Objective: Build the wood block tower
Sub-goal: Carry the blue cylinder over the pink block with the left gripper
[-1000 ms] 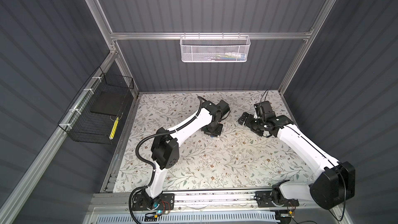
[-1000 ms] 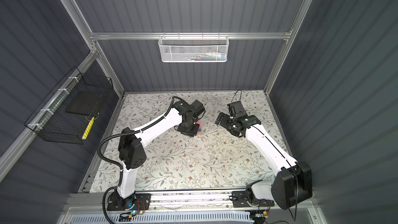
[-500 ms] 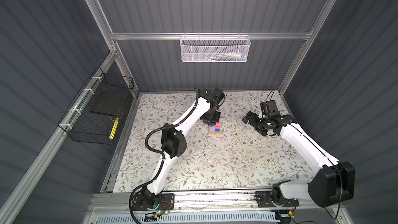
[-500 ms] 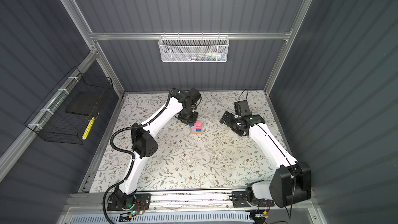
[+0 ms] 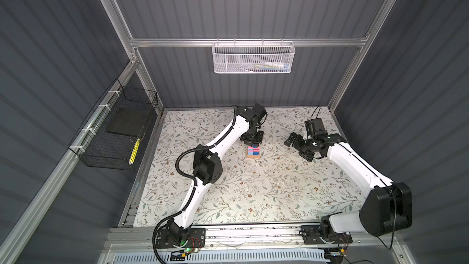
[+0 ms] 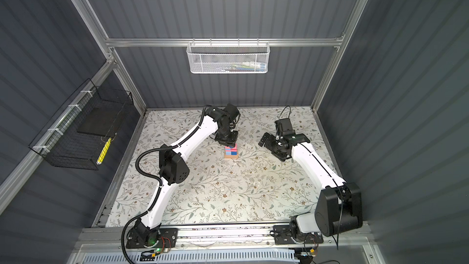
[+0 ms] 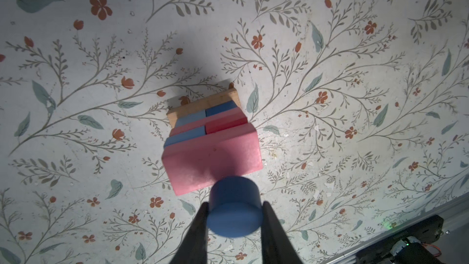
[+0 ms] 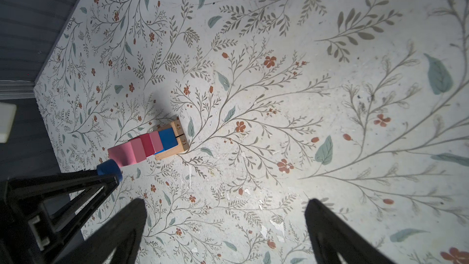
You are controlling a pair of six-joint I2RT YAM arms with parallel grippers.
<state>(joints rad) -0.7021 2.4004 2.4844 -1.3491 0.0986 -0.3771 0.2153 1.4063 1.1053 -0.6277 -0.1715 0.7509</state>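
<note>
The tower (image 5: 253, 152) stood on the floral desk (image 5: 253, 194), toward the back and between the two arms in both top views. Its base was two tan oblongs (image 8: 182, 137) laid side by side, bare wood with numbers stamped on their ends. Above them came blue cubes (image 8: 168, 137), a lower pink oblong (image 8: 155, 141), then a blue cube beside a red cube (image 7: 225, 125), and a top pink oblong (image 7: 213, 161) as a flat roof. The painted pieces were matte and square-edged.

The left fingers (image 7: 199, 227), black and tapered, were closed on the dark blue disc (image 7: 234, 206), a short smooth cylinder pinched by its curved side. The disc sat at the edge of the top pink oblong and threw a round shadow on the pink face. Whether it touched could not be told.

The right fingers (image 8: 127, 224) were spread wide with nothing between them, well apart from the tower. The desk's printed surface was scuffed and flaked in places.
</note>
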